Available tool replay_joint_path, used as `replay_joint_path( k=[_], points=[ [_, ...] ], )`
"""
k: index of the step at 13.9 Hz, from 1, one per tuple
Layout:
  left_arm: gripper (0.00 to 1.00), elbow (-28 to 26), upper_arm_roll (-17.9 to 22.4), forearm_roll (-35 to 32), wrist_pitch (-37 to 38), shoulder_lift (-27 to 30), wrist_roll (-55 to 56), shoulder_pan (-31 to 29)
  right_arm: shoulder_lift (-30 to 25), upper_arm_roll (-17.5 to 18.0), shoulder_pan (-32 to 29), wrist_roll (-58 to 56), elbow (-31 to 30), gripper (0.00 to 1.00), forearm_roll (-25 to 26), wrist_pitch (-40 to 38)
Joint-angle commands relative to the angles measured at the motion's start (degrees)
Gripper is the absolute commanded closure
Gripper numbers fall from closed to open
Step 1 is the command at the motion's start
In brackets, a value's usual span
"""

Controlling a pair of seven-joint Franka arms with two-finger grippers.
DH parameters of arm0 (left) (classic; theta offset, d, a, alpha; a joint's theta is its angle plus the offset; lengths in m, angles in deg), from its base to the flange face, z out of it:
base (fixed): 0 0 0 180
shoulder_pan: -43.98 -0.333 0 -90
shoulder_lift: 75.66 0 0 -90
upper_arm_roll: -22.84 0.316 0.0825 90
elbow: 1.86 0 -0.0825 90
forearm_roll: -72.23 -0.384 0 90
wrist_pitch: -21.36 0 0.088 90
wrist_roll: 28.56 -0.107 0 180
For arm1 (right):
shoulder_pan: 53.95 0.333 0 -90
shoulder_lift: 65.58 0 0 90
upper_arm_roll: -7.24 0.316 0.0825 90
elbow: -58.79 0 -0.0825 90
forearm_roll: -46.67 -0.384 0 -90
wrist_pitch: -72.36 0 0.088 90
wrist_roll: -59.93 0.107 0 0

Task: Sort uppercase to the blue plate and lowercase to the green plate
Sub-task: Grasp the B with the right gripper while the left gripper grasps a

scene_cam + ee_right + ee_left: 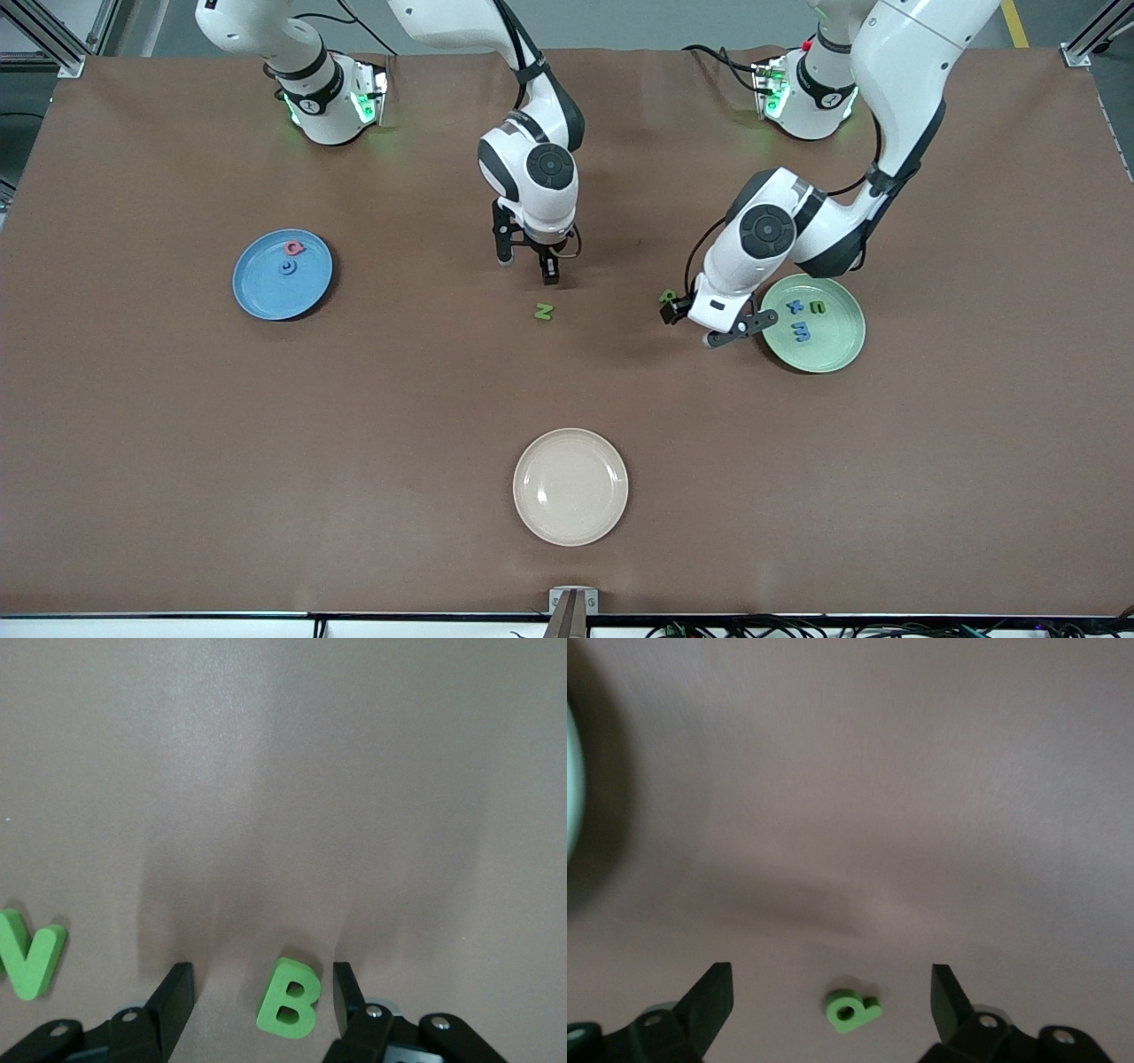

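Observation:
The blue plate (pixel 266 297) toward the right arm's end holds two uppercase pieces, a red D (pixel 295 247) and a blue C (pixel 288 266). The green plate (pixel 837 350) toward the left arm's end holds lowercase pieces: a blue m (pixel 801 331), a green u (pixel 819 307) and a blue x shape (pixel 795 307). My right gripper (pixel 261 973) stands open low over the table, a green B (pixel 288 997) lying between its fingers. A green N (pixel 543 311) lies nearer the camera. My left gripper (pixel 833 988) is wide open over a green p (pixel 852 1010) beside the green plate.
A cream plate (pixel 570 486) sits near the table's front edge. The brown table (pixel 354 443) stretches wide around the plates. Both arms reach in from the top of the front view.

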Motion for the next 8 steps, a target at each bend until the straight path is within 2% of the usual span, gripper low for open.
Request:
replay_joint_path(
  k=[1,4,5,7,8],
  points=[
    [0.01,1.43,0.35,-0.78,0.70,-2.27,6.21,1.72,0.54,0.36,0.46,0.69,-0.18,0.38,-0.92,1.09],
    [0.01,1.43,0.44,-0.87,0.70,-3.41,9.56,3.13,0.54,0.45,0.55,0.69,-0.18,0.56,-0.92,1.26],
    [0.01,1.43,0.44,-0.87,0.70,-3.50,10.79,3.57,0.54,0.54,0.55,0.69,-0.18,0.67,-0.92,1.26],
    [0.02,1.43,0.53,-0.87,0.61,-4.38,11.50,4.27,0.54,0.62,0.55,-0.09,-0.18,0.95,-0.75,1.09],
    [0.07,1.43,0.79,-0.87,0.53,-4.64,11.68,4.71,0.54,0.54,0.46,-0.79,-0.18,0.99,-0.66,0.65]
  ],
)
